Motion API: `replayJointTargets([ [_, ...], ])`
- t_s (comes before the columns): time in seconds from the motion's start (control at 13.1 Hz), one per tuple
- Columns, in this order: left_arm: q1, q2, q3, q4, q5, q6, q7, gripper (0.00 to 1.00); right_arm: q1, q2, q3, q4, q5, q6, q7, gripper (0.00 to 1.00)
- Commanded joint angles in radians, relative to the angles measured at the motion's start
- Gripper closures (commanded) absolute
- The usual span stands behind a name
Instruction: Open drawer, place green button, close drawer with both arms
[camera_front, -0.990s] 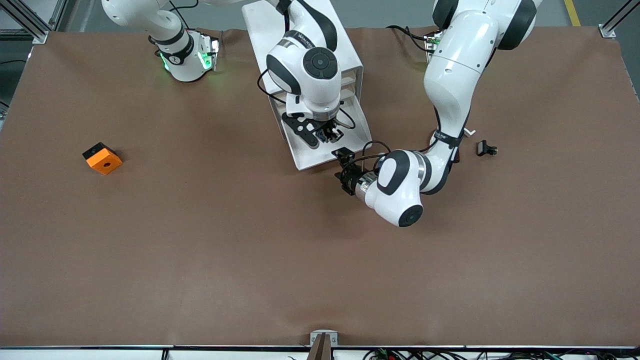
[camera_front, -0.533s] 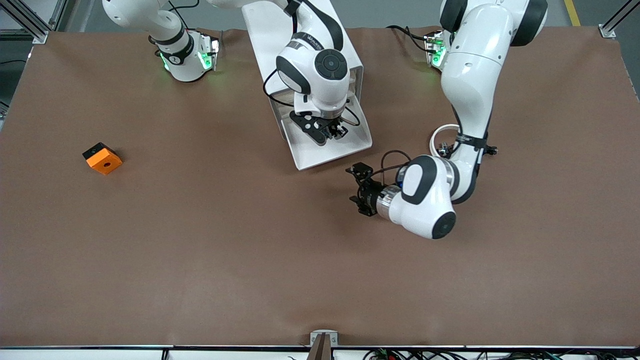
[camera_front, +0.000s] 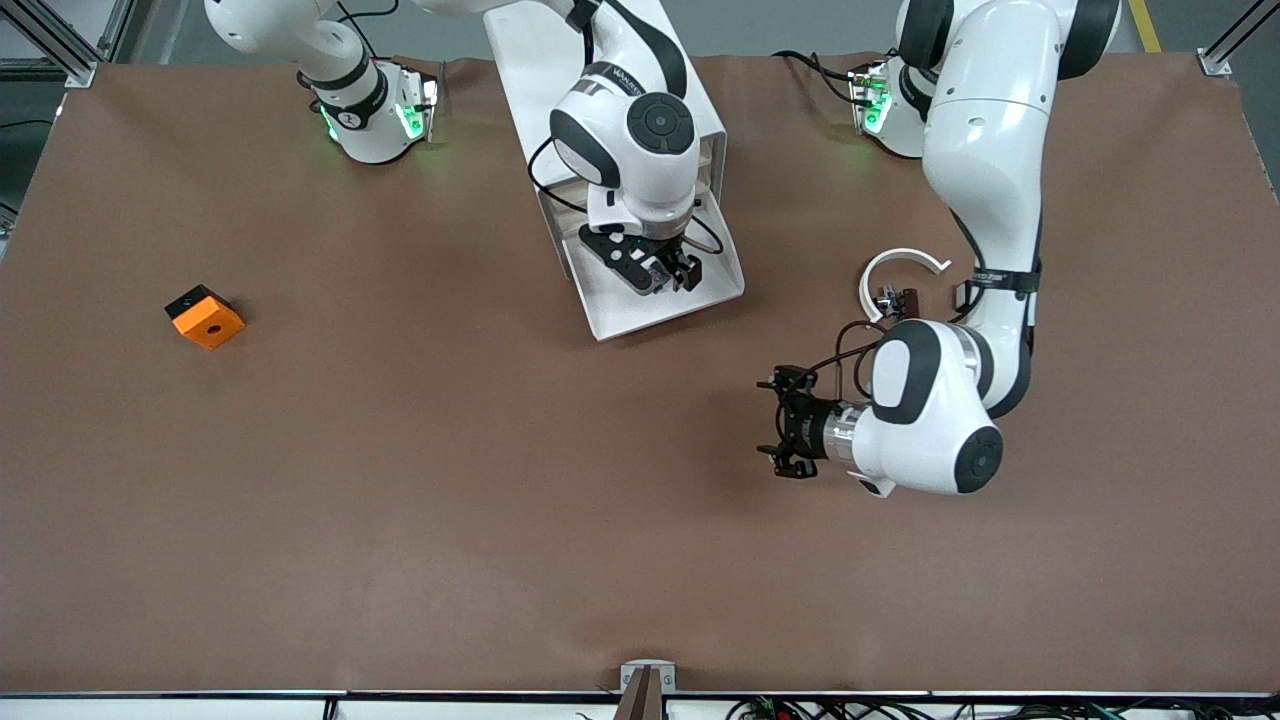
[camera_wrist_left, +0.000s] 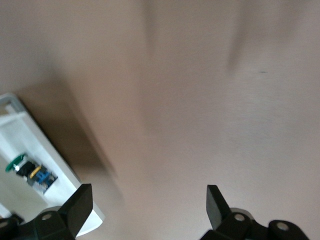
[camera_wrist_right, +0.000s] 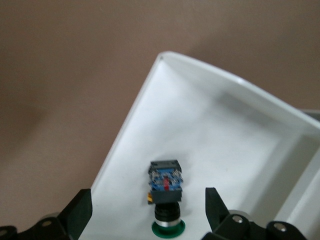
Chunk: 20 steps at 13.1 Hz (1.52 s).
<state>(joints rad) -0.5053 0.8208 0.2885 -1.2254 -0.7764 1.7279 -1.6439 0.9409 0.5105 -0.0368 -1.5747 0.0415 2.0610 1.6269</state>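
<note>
The lowest drawer (camera_front: 622, 306) stands pulled out of the white cabinet (camera_front: 600, 45). The button (camera_wrist_right: 166, 200), green cap on a black-and-blue body, lies on its side on the drawer floor (camera_wrist_right: 225, 140). My right gripper (camera_front: 672, 274) hangs open just above the drawer, its fingers on either side of the button without touching it (camera_wrist_right: 147, 201). My left gripper (camera_front: 776, 433) is open and empty over bare table, clear of the drawer's front edge. The left wrist view (camera_wrist_left: 148, 194) shows the drawer corner (camera_wrist_left: 20, 135) with the button (camera_wrist_left: 32, 172) in it.
An orange cube with a hole (camera_front: 205, 316) sits toward the right arm's end. A white ring piece (camera_front: 898, 266) and small black clip pieces (camera_front: 905, 298) lie by the left arm's forearm. A brown mat (camera_front: 450, 520) covers the table.
My left gripper has drawn back from the drawer's front edge, toward the front camera and the left arm's end. My right gripper shifted slightly over the drawer.
</note>
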Motion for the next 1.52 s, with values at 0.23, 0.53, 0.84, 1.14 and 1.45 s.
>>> replayJointTargets([
  [0.23, -0.018, -0.054, 0.024, -0.013, 0.172, 0.024, 0.352, 0.00, -0.175, -0.009, 0.003, 0.024, -0.035, -0.021, -0.322, 0.00],
  [0.53, -0.109, -0.094, 0.015, -0.101, 0.325, 0.029, 0.723, 0.00, -0.361, -0.050, 0.003, 0.024, -0.080, -0.125, -0.662, 0.00],
  [0.84, -0.234, -0.185, 0.008, -0.331, 0.359, 0.219, 0.864, 0.00, -0.558, -0.115, 0.003, 0.022, -0.080, -0.209, -1.055, 0.00],
  [1.14, -0.295, -0.285, -0.072, -0.591, 0.358, 0.475, 0.996, 0.00, -0.729, -0.194, 0.003, 0.022, -0.080, -0.289, -1.390, 0.00],
  [1.45, -0.297, -0.275, -0.159, -0.605, 0.358, 0.519, 0.997, 0.00, -0.899, -0.259, 0.003, 0.035, -0.071, -0.367, -1.695, 0.00],
])
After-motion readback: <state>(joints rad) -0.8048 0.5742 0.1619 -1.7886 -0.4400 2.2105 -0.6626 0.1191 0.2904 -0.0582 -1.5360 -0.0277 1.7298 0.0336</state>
